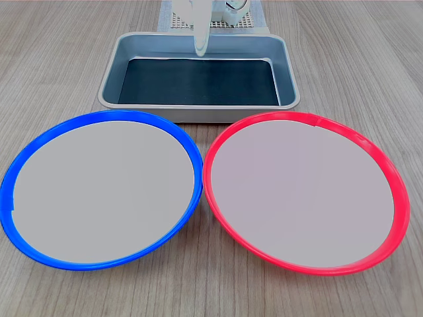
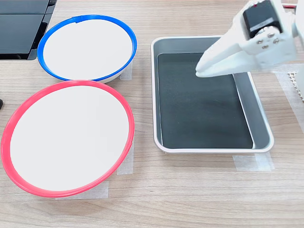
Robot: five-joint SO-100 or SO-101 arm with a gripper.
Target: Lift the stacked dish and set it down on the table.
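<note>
The stacked dish (image 1: 301, 191) (image 2: 66, 137), red-rimmed with a pale grey centre, lies flat on the table (image 1: 53, 66) (image 2: 190, 190). It rests beside the blue-rimmed plate (image 1: 102, 188) (image 2: 85, 47), not on it, and their rims nearly touch. My white gripper (image 1: 200, 49) (image 2: 199, 71) hangs over the far part of the metal tray, well away from both plates. Its jaws look closed together into one wedge with nothing between them.
A grey metal tray (image 1: 198, 113) (image 2: 213, 149) with a dark bottom stands between the plates and the arm's base (image 1: 211, 16). Pale tape strips (image 2: 251, 161) mark the tabletop. A black flat object (image 2: 19, 23) sits at the second exterior view's top left corner.
</note>
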